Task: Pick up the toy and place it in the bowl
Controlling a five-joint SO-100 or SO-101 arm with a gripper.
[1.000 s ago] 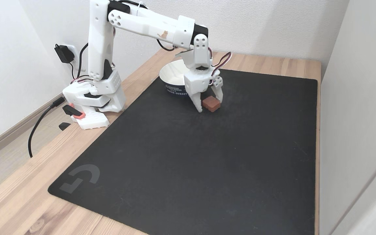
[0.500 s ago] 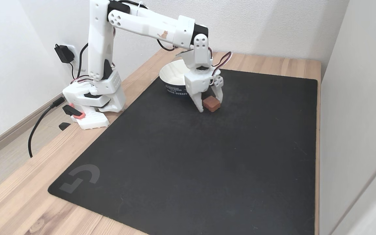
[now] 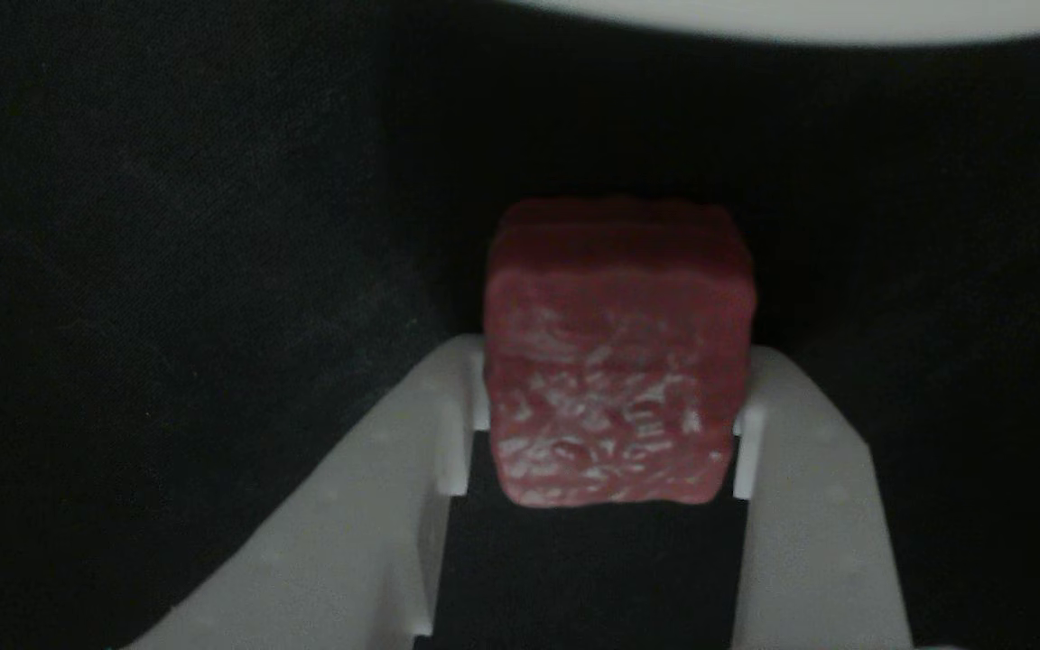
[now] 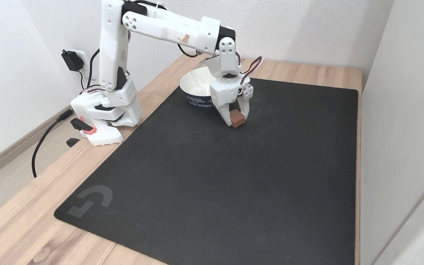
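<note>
**Between the claw tips: cube pinched, low on the mat**

On the black mat [image 4: 204, 176], just right of the bowl [image 4: 193, 82] in the fixed view, the claw [image 4: 236, 121] is closed down onto the toy [image 4: 237, 118], one white finger on each side w/ no gap visible. The other view shows the same: toy [image 3: 615, 357] wedged between the two fingers [image 3: 461, 424], only its lower half seated; the upper half sticks out past the tips. Whether it's off the mat yet or resting on it, can't tell.

Risks, as I judge them:
- Shallow bite. Tips hold approx. half the cube, so a fast lift or wrist swing could let it pivot and pop out.
- The bumpy, pale-flecked face looks rough; side faces may grip unevenly, so the toy could twist in the claw.
- Bowl wall is close. A sideways move w/o enough height could knock the rim [image 3: 809, 23] or shove the bowl along the tabletop [image 4: 307, 71].
- Releasing too early, over the rim edge, could bounce the cube out.

Orientation: it's near enough a cube, so no real long axis. Rough face points toward the claw-side camera; flat sides square to the fingers, edges roughly parallel w/ them.
</note>
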